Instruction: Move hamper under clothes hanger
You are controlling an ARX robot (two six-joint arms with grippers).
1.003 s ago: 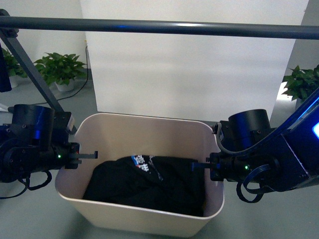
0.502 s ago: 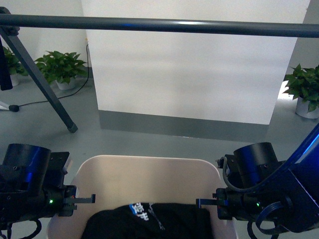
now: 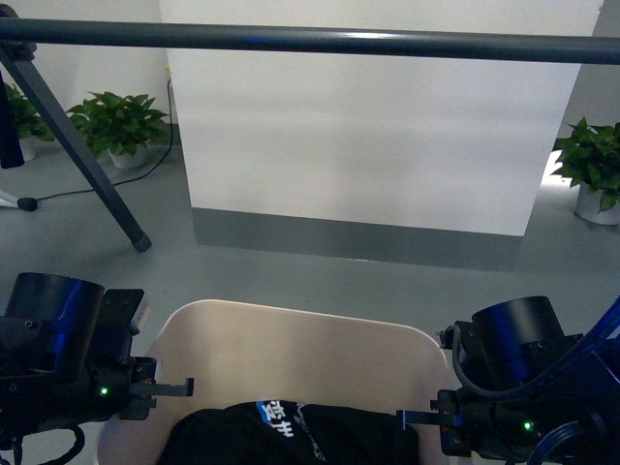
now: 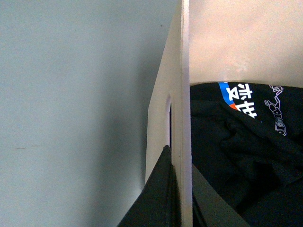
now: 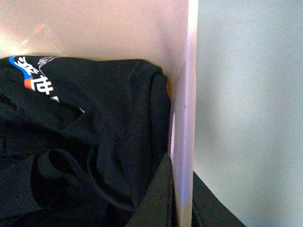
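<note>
Hamper, holding a black garment, is clamped at opposite side walls by left pincer and right pincer.

hamper: beige plastic, rounded corners, upright on grey floor, low in front view, black garment inside.
clothes hanger: dark grey horizontal bar across top; angled left leg, black foot beyond hamper's far rim.

Near half of hamper off-frame
</note>
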